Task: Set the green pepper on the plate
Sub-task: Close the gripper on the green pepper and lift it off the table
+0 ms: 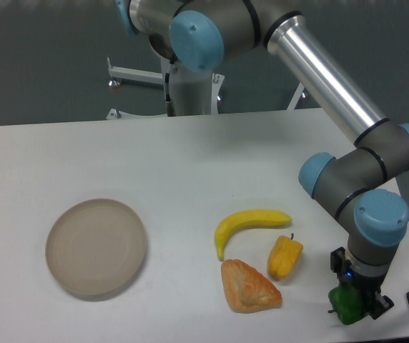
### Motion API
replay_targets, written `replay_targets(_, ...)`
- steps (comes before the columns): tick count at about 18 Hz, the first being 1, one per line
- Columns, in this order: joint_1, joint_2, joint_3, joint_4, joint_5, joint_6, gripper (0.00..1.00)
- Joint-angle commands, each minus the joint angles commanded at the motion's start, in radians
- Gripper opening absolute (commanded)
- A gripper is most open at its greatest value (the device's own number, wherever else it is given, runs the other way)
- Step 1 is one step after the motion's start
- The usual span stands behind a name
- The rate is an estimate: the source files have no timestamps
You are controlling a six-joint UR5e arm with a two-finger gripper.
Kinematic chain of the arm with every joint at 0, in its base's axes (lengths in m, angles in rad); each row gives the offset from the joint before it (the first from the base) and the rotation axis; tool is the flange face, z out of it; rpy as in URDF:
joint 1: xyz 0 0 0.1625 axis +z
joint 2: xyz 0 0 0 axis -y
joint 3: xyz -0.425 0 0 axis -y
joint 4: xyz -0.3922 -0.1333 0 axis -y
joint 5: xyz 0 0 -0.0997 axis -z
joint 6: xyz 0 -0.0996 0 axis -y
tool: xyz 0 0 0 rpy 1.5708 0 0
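Green pepper (345, 303) is held at the near right corner of the white tabletop (190, 164), in the gripper (356, 301), which comes down over it at a slight tilt. Dark gripper parts flank the pepper at its upper left and lower right, so the gripper appears clenched on it, though whether the pepper rests on the tabletop or is lifted off it cannot be told. From the pepper, at about 10 o'clock, lies a small orange-yellow pepper (284, 257). Just beside that, at 8 o'clock, is a tan croissant-like pastry (249, 287), and at 11 o'clock a yellow banana (251, 223). Well apart, far toward 9 o'clock, rests the round beige-grey plate (96, 246).
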Motion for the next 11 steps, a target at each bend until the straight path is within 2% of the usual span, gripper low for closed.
replay_targets(11,-0.002,0.050,-0.063,-0.003,-0.003,-0.035,0.37)
